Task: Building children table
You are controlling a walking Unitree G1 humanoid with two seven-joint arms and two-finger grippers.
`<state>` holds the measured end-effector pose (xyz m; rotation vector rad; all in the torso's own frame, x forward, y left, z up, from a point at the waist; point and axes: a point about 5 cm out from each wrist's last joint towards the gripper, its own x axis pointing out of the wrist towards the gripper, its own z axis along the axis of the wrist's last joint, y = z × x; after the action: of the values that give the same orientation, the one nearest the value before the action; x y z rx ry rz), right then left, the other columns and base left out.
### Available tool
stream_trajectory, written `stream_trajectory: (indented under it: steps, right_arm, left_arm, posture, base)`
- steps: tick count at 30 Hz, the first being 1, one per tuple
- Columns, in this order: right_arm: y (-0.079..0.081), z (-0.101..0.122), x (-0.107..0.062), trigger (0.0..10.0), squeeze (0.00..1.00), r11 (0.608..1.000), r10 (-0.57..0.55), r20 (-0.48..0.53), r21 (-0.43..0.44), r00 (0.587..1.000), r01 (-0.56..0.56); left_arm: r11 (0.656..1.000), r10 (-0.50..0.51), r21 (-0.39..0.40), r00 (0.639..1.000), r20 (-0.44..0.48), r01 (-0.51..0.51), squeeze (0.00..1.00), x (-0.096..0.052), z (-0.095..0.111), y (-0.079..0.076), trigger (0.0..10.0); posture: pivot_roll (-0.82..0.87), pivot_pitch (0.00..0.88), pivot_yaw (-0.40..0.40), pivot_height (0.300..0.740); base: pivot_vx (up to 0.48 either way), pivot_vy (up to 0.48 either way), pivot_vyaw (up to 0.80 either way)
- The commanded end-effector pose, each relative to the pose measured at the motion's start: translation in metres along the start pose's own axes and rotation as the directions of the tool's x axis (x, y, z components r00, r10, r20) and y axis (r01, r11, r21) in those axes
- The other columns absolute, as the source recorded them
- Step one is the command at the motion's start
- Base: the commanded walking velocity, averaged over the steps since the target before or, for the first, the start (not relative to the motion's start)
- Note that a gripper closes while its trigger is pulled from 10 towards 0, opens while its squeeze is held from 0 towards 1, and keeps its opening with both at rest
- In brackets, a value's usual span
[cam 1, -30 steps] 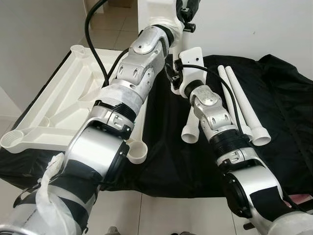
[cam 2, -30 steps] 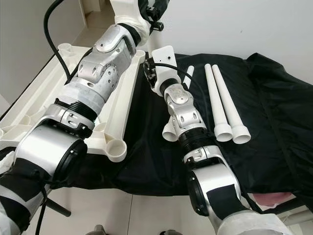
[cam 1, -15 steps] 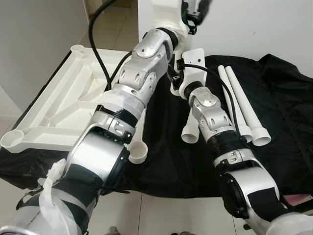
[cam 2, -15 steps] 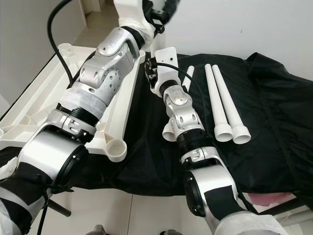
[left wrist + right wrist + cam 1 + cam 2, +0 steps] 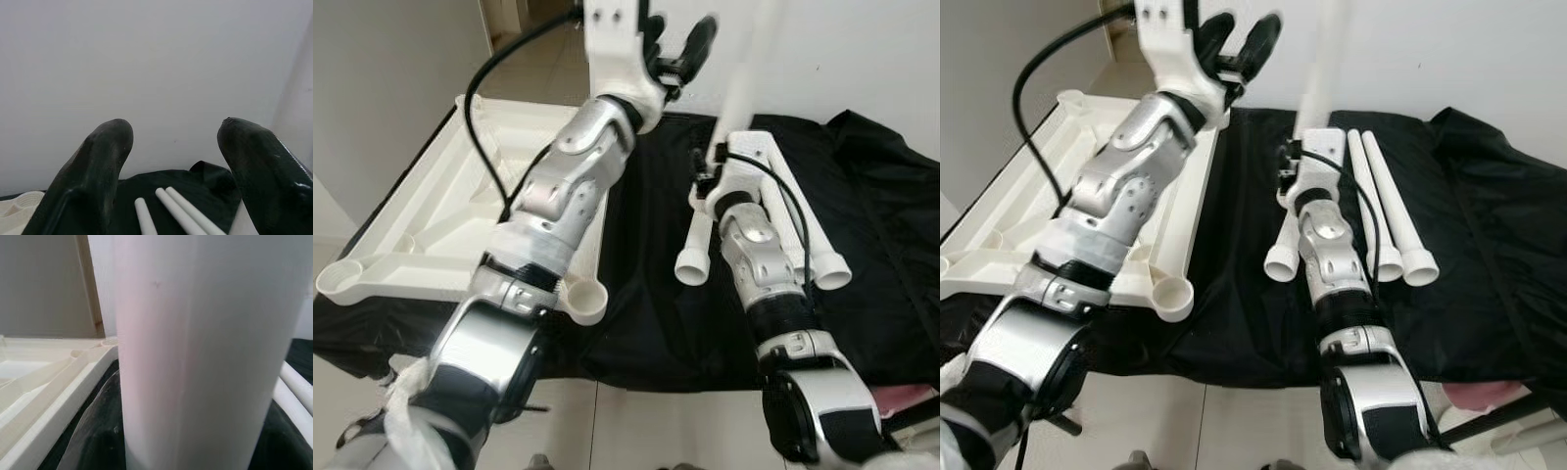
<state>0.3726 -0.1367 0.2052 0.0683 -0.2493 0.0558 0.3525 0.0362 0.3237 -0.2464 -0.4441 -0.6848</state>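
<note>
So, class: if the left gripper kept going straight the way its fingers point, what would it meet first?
Probably the white wall; the open left gripper points above the table legs, though depth is unclear.

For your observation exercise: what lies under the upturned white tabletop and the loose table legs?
A black cloth is spread beneath the tabletop and the three legs lying flat. Whatever supports the cloth is covered. The right hand holds a fourth leg upright.

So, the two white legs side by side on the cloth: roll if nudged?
Probably: the legs are round tubes, though flared ends should curve their path and the rumpled black cloth damp it. Likely stiff and light, since the open ends look hollow.
</note>
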Motion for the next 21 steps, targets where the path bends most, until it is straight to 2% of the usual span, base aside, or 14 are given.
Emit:
stream_trajectory:
  steps: [1,2,5,6,9,11,13,17,19,20,21]
  right_arm:
    - [-0.003,0.006,-0.005,10.0,0.0,0.999,0.003,0.058,0.049,0.998,-0.006]
    - [-0.003,0.006,-0.005,10.0,0.0,0.999,0.003,0.058,0.049,0.998,-0.006]
    - [-0.012,0.005,-0.015,10.0,0.0,0.999,-0.01,0.083,0.048,0.996,0.006]
    - [-0.012,0.005,-0.015,10.0,0.0,0.999,-0.01,0.083,0.048,0.996,0.006]
    - [-0.023,-0.001,-0.025,10.0,0.0,0.999,-0.044,0.062,0.012,0.997,0.043]
    - [-0.034,-0.005,-0.032,10.0,0.0,0.997,-0.076,0.05,0.01,0.996,0.076]
    - [-0.038,-0.005,-0.035,10.0,0.0,0.996,-0.089,0.05,0.007,0.995,0.089]
    - [-0.052,-0.004,-0.046,10.0,0.0,0.993,-0.12,0.061,0.001,0.991,0.12]
    - [-0.056,-0.004,-0.049,10.0,0.0,0.992,-0.122,0.06,-0.002,0.991,0.123]
    - [-0.056,-0.004,-0.049,10.0,0.0,0.992,-0.122,0.06,-0.002,0.991,0.123]
    - [-0.059,-0.004,-0.05,10.0,0.0,0.991,-0.136,0.058,-0.011,0.989,0.137]
  left_arm:
    - [0.955,-0.293,0.037,0.955,-0.034,0.295,0.0,-0.009,-0.003,-0.011,10.0]
    - [0.955,-0.293,0.037,0.955,-0.034,0.295,0.0,-0.009,-0.003,-0.011,10.0]
    - [0.965,-0.235,0.094,0.967,-0.095,0.244,0.0,-0.023,-0.014,0.005,10.0]
    - [0.965,-0.235,0.094,0.967,-0.095,0.244,0.0,-0.023,-0.014,0.005,10.0]
    - [0.973,-0.195,0.092,0.97,-0.147,0.21,0.0,-0.038,-0.023,0.019,10.0]
    - [0.971,-0.18,0.12,0.964,-0.195,0.205,0.0,-0.05,-0.03,0.027,10.0]
    - [0.97,-0.172,0.134,0.961,-0.216,0.203,0.0,-0.055,-0.033,0.03,10.0]
    - [0.964,-0.131,0.179,0.94,-0.315,0.195,0.0,-0.081,-0.046,0.048,10.0]
    - [0.969,-0.117,0.165,0.927,-0.356,0.186,0.0,-0.09,-0.051,0.053,10.0]
    - [0.969,-0.117,0.165,0.927,-0.356,0.186,0.0,-0.09,-0.051,0.053,10.0]
    - [0.964,-0.141,0.16,0.921,-0.364,0.211,0.0,-0.095,-0.05,0.052,10.0]
  posture:
    - [-0.01,0.0,-0.011,0.74]
    - [-0.01,0.0,-0.011,0.74]
    - [-0.01,0.0,-0.01,0.74]
    - [-0.01,0.0,-0.01,0.74]
    - [-0.01,0.0,-0.012,0.74]
    - [-0.01,0.0,-0.012,0.74]
    - [-0.01,0.0,-0.012,0.74]
    - [-0.01,0.0,-0.007,0.74]
    - [-0.01,0.0,-0.006,0.74]
    - [-0.01,0.0,-0.006,0.74]
    - [-0.01,0.0,-0.006,0.74]
  base:
    - [0.0,0.0,0.0]
    - [0.0,0.0,0.0]
    - [0.0,0.0,0.0]
    - [0.0,0.0,0.0]
    - [0.0,0.0,0.0]
    - [0.0,0.0,0.0]
    - [0.0,0.0,0.0]
    - [0.0,0.0,0.0]
    - [0.0,0.0,0.0]
    - [0.0,0.0,0.0]
    - [0.0,0.0,0.0]
